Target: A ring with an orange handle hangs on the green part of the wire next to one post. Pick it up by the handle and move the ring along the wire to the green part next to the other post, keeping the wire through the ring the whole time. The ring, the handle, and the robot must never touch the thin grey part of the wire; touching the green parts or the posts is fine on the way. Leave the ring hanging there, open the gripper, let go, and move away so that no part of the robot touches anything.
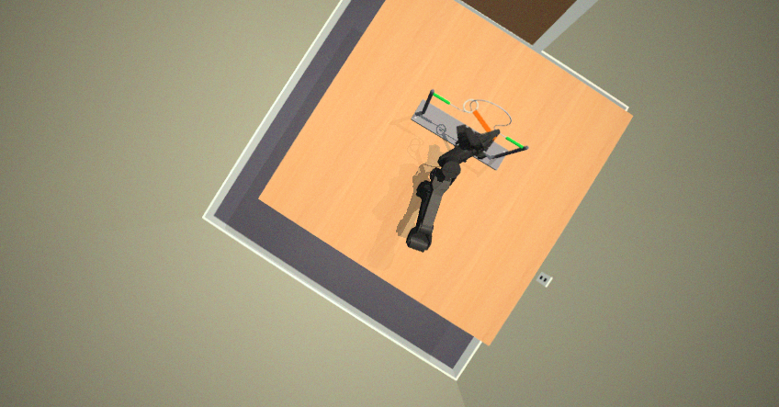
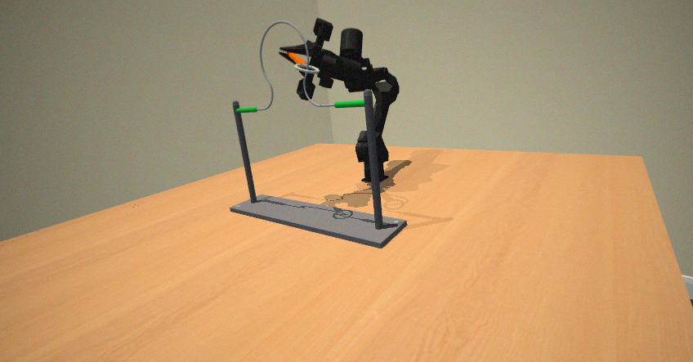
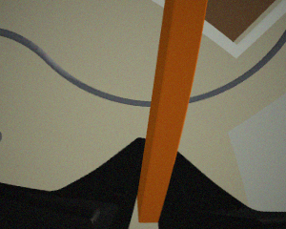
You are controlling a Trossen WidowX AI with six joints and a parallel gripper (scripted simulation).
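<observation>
Ring on the Wire, Handle Gripped

Gripper [image 1: 498, 131] [image 2: 280, 51] [image 3: 150, 147]: jaws closed on the orange handle [image 1: 481, 120] [image 2: 297, 58] [image 3: 173, 95]
Pale ring [image 1: 464, 106] [image 2: 297, 69]: one, around the grey wire [image 1: 510, 116] [image 2: 261, 52] [image 3: 91, 89] (contact: cannot tell), between the two green parts
Dark posts: two, upright on a grey base [image 2: 310, 220]
Wooden table [image 1: 349, 168] [image 2: 243, 300]: one, beneath the base

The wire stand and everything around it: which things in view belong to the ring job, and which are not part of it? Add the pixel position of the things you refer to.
For the job:
- ring [image 1: 464, 106] [image 2: 296, 69], around the wire
- orange handle [image 1: 481, 120] [image 2: 297, 58] [image 3: 173, 95], held in the hand [image 2: 280, 51] [image 3: 150, 147]
- wire [image 2: 261, 55] [image 3: 105, 97]
- green parts [image 1: 441, 97] [image 1: 514, 142] [image 2: 247, 109] [image 2: 349, 104]
- two posts [image 2: 244, 154] [image 2: 373, 163]

Not part of it:
- wall socket [image 1: 544, 278]
</observation>
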